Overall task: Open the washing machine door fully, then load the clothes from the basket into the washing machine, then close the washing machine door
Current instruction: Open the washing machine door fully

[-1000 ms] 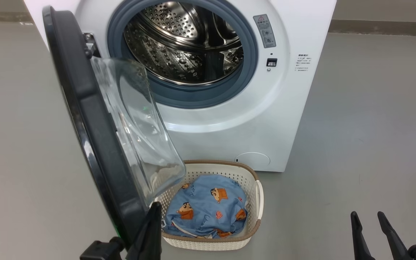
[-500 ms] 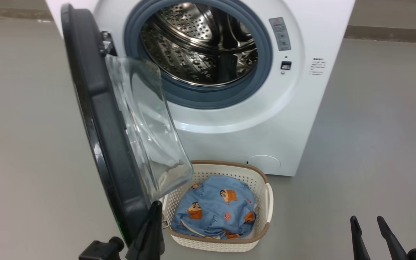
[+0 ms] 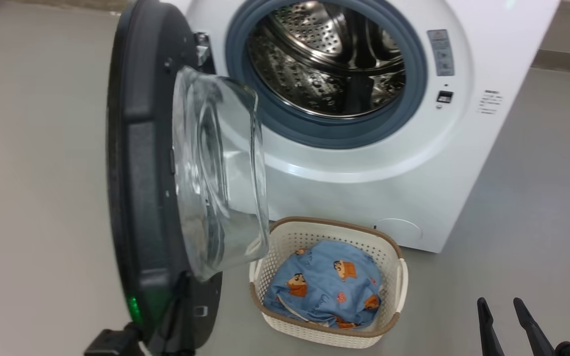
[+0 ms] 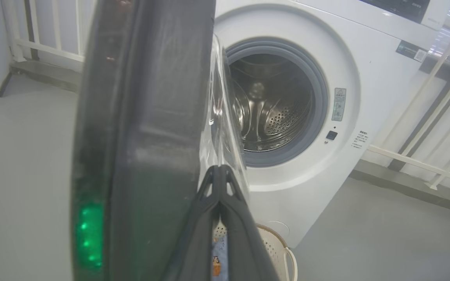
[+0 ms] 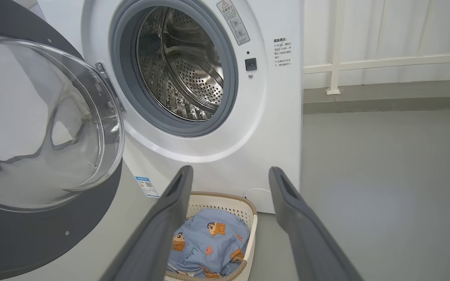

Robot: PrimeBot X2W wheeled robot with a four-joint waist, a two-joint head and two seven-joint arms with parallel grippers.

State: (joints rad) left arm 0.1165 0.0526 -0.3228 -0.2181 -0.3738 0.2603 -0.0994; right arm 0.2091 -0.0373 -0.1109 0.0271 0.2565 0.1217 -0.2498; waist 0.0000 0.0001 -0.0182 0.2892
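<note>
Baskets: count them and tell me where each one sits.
1. The basket stands on the floor before the washer, right of the open door, clothes inside. The door could hide another.

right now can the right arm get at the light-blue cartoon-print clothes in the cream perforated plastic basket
Probably yes: the open right gripper hangs just right of the basket, the clothes lie uncovered on top, and the glossy black round door stands off to the basket's other side.

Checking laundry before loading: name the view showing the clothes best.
Head view: from above, the clothes lie unobstructed in the basket. The right wrist view crops their lower edge. The left wrist view gives a sliver behind the left gripper.
</note>
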